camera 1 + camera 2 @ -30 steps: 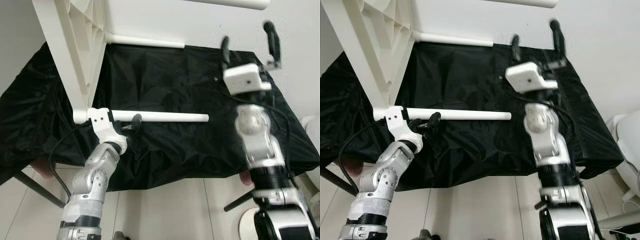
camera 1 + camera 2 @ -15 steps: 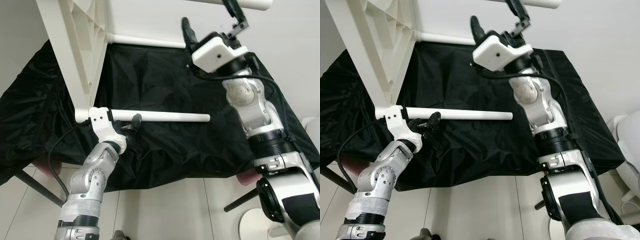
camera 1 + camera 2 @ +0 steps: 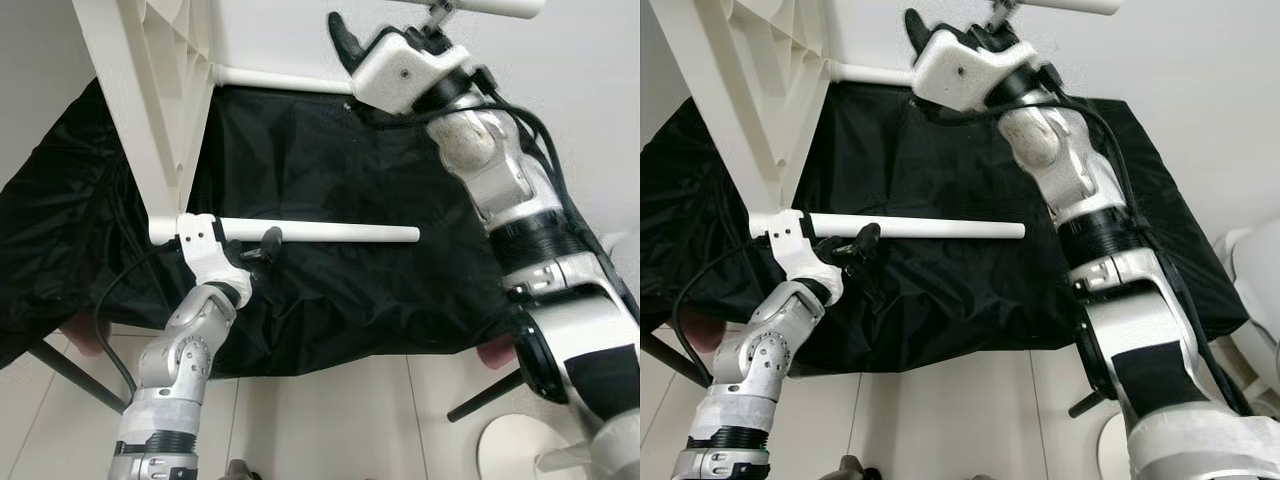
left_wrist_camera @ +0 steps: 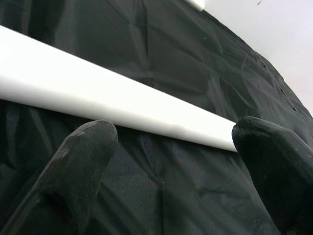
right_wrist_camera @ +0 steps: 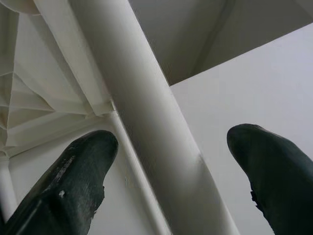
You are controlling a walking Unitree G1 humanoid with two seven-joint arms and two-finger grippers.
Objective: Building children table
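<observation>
Straddling the upper table leg (image 5: 146, 117), right fingers (image 5: 73, 181) spread; left fingers (image 4: 83, 161) spread beneath lower leg (image 4: 112, 105).

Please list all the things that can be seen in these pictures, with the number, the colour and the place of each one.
table top: 1, white, ribbed underside, stands on edge at the left.
table legs: 3, white, stick out sideways from the table top; near one over the black cloth, one behind, one at top.
black cloth: 1, black, wrinkled, spread under the legs.
left gripper: 1, black fingers, open, beside the near leg.
right gripper: 1, black fingers, open, raised around the top leg.
</observation>
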